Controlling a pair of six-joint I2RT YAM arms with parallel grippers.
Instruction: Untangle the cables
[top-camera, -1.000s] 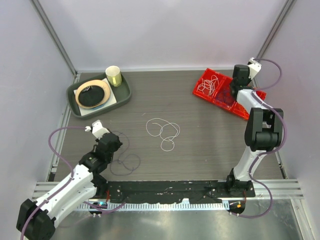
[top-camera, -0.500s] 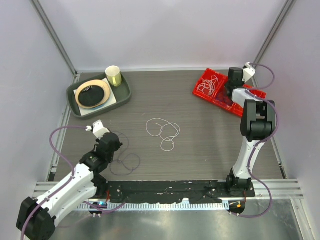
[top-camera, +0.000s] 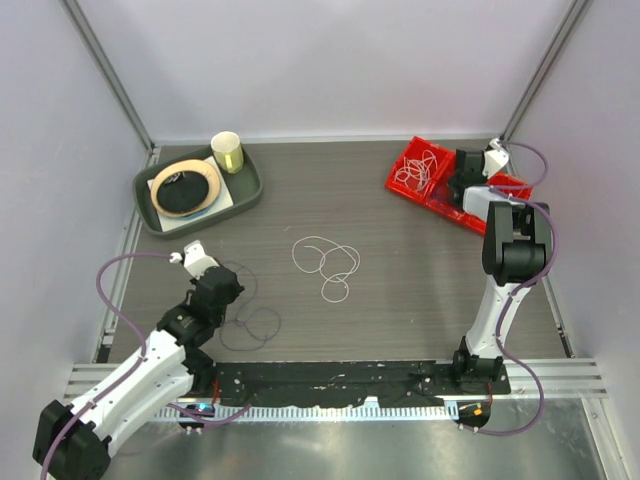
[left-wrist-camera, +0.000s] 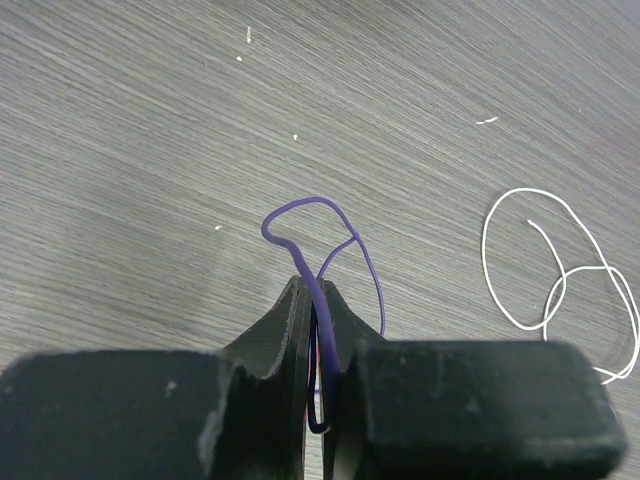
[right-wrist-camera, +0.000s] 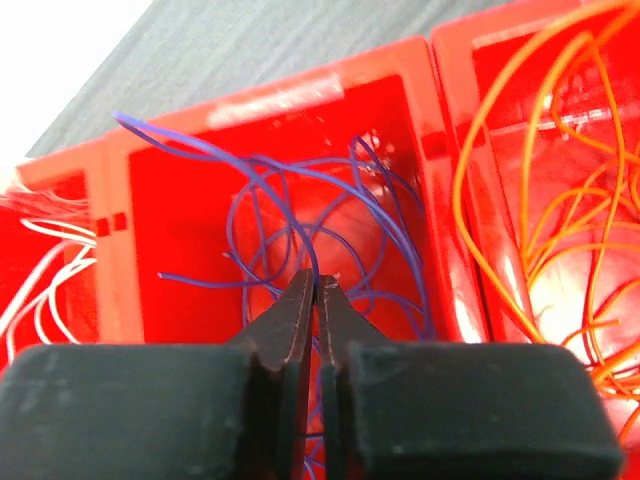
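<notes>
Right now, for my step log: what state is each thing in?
Left fingers: shut on the purple cable.
Bin: white, purple, orange cables, one colour per compartment.
Right fingers: empty, starting to open over the middle compartment.
White cable: loose loops lying on the table.
Cup: upright in the tray.

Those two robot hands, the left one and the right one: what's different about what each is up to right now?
The left gripper hangs low over the bare table, while the right gripper sits above the middle compartment of the red bin. The left gripper's purple loop sticks out on its own; the right gripper is empty over a pile of purple cables. Only the left one is pinched shut on a thin purple wire.
</notes>
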